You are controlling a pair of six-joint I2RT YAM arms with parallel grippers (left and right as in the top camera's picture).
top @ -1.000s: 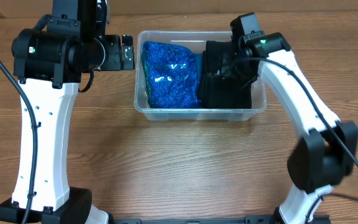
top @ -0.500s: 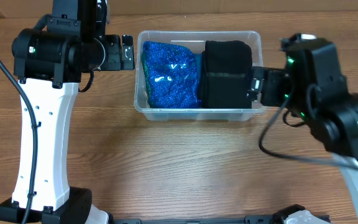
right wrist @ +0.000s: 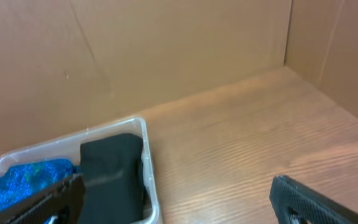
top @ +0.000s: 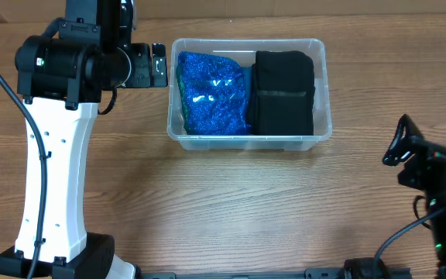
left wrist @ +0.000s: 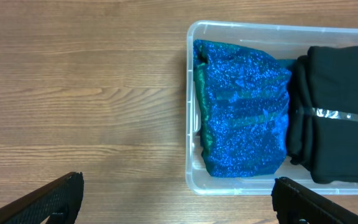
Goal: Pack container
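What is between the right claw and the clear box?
Only bare wooden table lies between the right claw and the container; the overhead view shows it.

White-and-black left arm [top: 53, 155] stands at nine o'clock, its black two-finger left gripper [top: 159, 65] at eleven, fingers wide apart. Black right gripper [right wrist: 178, 182], at four o'clock, is likewise spread.

The clear, round-cornered container [top: 246, 142] sits upright and lidless on the wooden surface [top: 231, 209]. Inside it, a glittery blue bundle [top: 211, 94] and a folded black cloth [top: 283, 94] lie side by side, touching.
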